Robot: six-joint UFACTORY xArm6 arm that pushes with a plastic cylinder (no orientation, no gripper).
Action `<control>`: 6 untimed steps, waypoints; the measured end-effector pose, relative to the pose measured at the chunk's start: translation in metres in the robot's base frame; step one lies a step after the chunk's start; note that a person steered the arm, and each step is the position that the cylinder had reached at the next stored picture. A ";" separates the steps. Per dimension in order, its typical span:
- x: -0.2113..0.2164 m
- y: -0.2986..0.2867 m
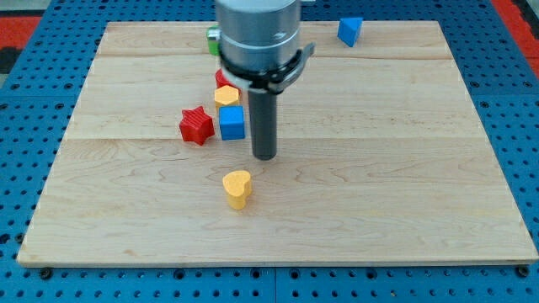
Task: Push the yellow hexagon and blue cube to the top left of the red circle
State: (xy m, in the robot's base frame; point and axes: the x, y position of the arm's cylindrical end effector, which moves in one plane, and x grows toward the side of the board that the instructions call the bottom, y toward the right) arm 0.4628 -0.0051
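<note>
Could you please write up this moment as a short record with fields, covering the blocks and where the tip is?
board: wooden table top
my tip: just to the view's right of the blue cube, apart from it
blue cube: beside the red star, below the yellow hexagon
yellow hexagon: touching the cube's top edge
red star: view's left of the cube
red block: mostly hidden by the arm, shape unclear
yellow heart: alone, toward the view's bottom
blue block: near the view's top right
green block: mostly hidden
</note>
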 end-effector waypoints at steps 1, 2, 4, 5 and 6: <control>-0.009 -0.083; -0.010 -0.102; -0.024 -0.023; -0.035 -0.078; -0.054 -0.093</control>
State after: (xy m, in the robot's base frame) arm 0.4084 -0.0981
